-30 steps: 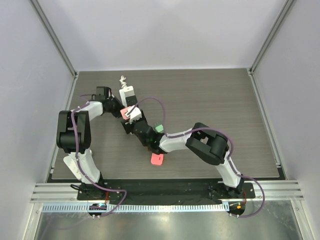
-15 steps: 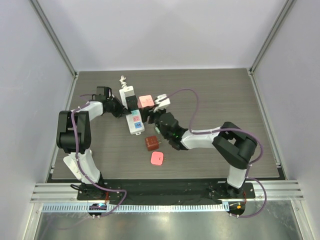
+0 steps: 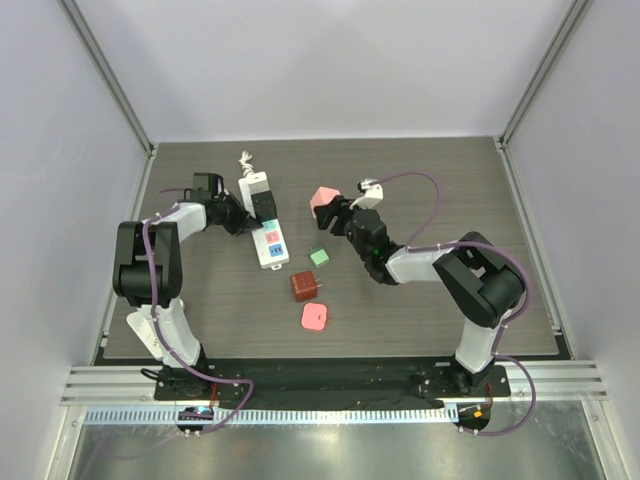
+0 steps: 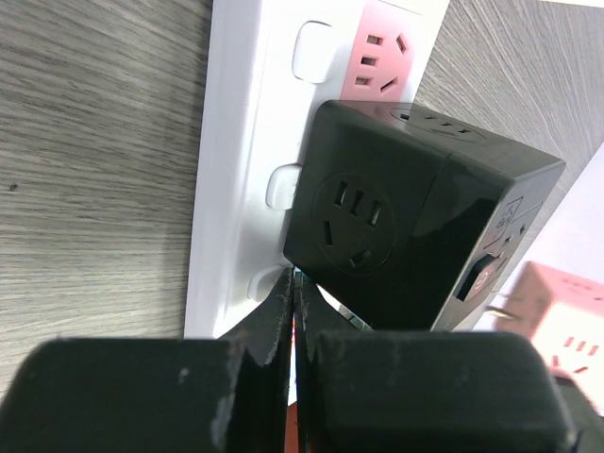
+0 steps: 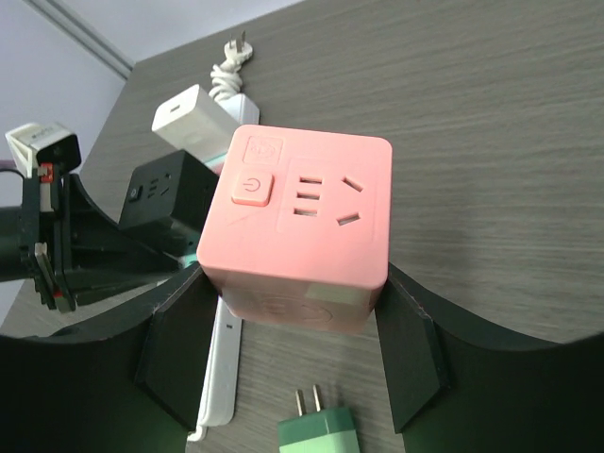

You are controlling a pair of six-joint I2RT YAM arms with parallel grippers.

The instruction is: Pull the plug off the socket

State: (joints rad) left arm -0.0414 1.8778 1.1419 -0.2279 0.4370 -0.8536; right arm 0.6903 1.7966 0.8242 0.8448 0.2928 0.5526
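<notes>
- On the left half of the table, the power strip point(image 3: 268, 248) lies flat. Its long side runs roughly away from the arm bases, with the near end swung a bit right.
- The left gripper point(image 4: 294, 302) is right on it, fingers pressed together and tips against the strip's left edge, next to a plugged-in black cube point(image 4: 377, 226). Looks to me like it's pinning the strip down.
- The right gripper point(image 5: 294, 326) is clamped on a pink cube plug point(image 5: 302, 217), clear of the strip and off to its right.
- So the strip is to the left of that gripper, and the left arm is way closer.
- The left arm is folded up, forearm coming in from the left. The right arm reaches low across the table, wrist aimed toward the strip.
- A white adapter point(image 3: 252, 186) sits in the far end. A green plug point(image 3: 319, 257) and a dark red cube point(image 3: 304, 287) lie loose nearby.
</notes>
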